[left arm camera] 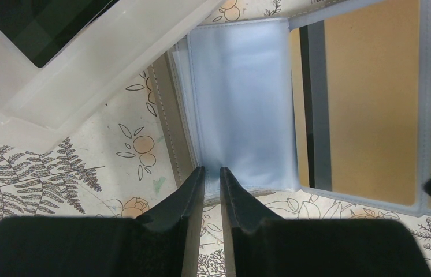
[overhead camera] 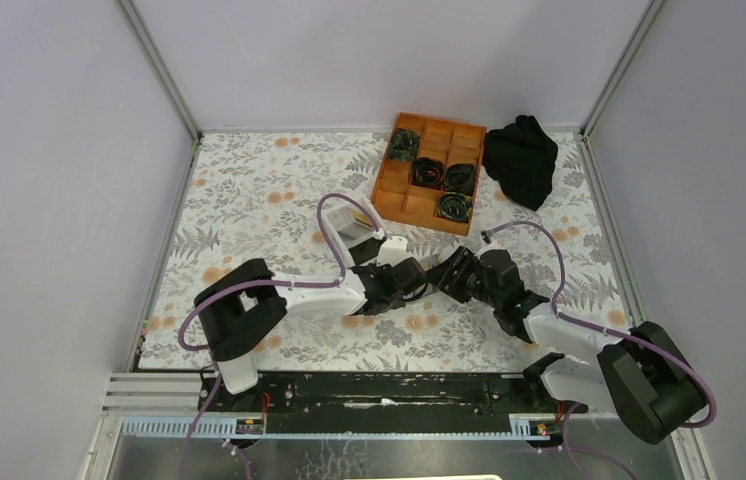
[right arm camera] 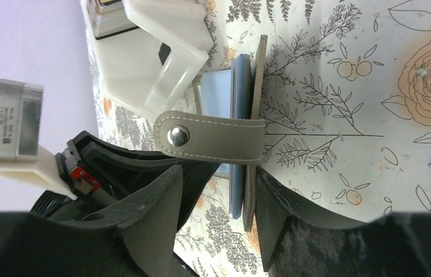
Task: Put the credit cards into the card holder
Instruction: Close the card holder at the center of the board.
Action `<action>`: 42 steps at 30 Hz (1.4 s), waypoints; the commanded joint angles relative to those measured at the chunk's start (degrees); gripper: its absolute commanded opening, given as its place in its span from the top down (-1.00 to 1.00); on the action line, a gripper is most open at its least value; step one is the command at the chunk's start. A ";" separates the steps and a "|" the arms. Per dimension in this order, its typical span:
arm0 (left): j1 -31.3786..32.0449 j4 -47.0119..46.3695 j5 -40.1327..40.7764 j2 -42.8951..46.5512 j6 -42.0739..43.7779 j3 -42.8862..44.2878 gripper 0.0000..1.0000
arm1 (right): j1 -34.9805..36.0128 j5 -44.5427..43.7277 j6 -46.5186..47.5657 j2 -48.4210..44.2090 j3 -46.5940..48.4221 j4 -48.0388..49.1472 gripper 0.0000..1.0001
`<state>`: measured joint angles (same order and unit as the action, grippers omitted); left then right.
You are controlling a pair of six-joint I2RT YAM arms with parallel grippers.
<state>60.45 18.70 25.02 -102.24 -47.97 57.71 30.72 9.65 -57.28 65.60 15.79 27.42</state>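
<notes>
The card holder (left arm camera: 239,98) lies open on the floral table, its pale bluish sleeves showing. A tan-gold credit card (left arm camera: 369,98) sits in the sleeve to the right. My left gripper (left arm camera: 212,170) is shut on the near edge of an empty sleeve. In the right wrist view the holder's grey cover (right arm camera: 257,75) stands on edge with its snap strap (right arm camera: 213,137) hanging across. My right gripper (right arm camera: 219,170) is open around that cover, one finger (right arm camera: 277,219) against it. In the top view both grippers, left (overhead camera: 419,283) and right (overhead camera: 449,272), meet at mid-table and hide the holder.
A white box (left arm camera: 86,63) holding a dark card (left arm camera: 34,23) stands just beyond the holder; it also shows in the top view (overhead camera: 354,228). An orange gridded tray (overhead camera: 429,172) with dark coils and a black cloth (overhead camera: 521,158) lie at the back.
</notes>
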 commanded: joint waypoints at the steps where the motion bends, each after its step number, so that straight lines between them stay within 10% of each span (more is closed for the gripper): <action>1: 1.71 4.68 -7.09 -5.33 -0.38 -2.34 0.55 | 0.31 1.77 3.51 3.15 4.32 -2.88 -0.08; 9: 1.73 4.77 -7.01 -5.04 -0.88 -2.25 0.56 | 0.38 1.42 6.90 6.28 6.16 -6.97 0.12; 20: 1.73 7.17 -2.88 -1.12 -2.22 -0.88 0.41 | 0.35 -3.20 9.59 3.41 7.98 -14.72 0.95; 34: 0.57 -5.77 -5.55 10.03 -11.48 -13.70 -0.29 | -0.87 -2.22 4.94 -1.85 8.10 -20.22 1.00; 42: 0.39 -12.56 -7.36 12.58 -13.40 -17.55 -0.36 | -3.12 2.41 0.66 -1.22 8.64 -21.70 1.00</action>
<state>60.97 9.56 20.51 -88.75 -58.98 41.87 28.60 9.34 -53.69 64.86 22.04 6.44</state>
